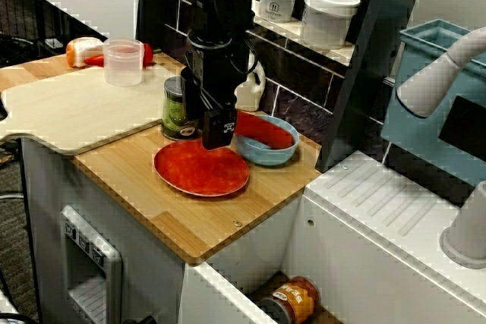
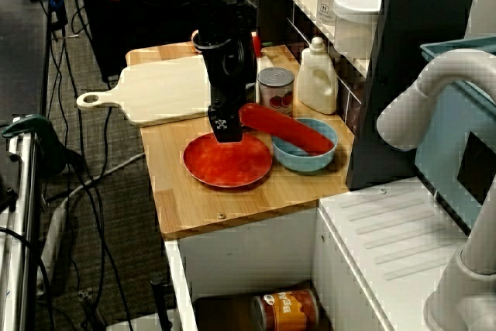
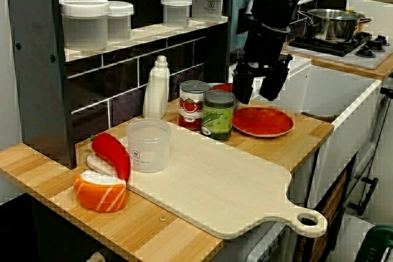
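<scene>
View from the front, left to right: cutting board (image 1: 76, 111) carrying a clear cup (image 1: 123, 62); green can (image 1: 176, 108); gripper (image 1: 205, 133) low over the back edge of the red plate (image 1: 201, 172), which sits flat on the tabletop (image 1: 190, 221); blue bowl (image 1: 267, 155) just beside the plate, a red item (image 1: 262, 130) lying in it. Arm drops near vertical, wrist pointing down. View along the tabletop: fingers (image 3: 242, 89) spread, nothing between them. Judged a hover over the plate; any lowering needs clearance from can and bowl.
</scene>
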Motion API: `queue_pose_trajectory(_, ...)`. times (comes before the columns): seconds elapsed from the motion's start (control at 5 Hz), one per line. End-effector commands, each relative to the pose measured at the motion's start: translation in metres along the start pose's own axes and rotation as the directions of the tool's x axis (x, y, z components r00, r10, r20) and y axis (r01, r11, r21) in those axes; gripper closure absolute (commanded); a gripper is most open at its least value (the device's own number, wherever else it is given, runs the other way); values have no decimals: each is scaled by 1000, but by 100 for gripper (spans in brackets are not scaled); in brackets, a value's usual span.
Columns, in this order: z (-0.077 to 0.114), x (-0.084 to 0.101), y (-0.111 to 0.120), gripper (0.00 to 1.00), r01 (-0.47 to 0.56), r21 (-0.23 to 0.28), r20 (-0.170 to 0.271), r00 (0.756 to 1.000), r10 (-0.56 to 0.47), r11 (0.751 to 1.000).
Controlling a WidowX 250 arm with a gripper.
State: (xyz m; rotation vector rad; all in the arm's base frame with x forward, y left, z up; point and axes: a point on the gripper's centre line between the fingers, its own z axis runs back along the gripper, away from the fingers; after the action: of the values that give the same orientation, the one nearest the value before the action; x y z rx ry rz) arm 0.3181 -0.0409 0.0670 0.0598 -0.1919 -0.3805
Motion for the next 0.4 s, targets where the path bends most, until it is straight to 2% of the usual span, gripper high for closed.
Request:
queue_pose_trajectory(0.0,6,14,1,0,9,17,29,1000,-10,1000)
queue_pose_trajectory(0.2,6,16,2,0,8,17,27,1000,-8,1000)
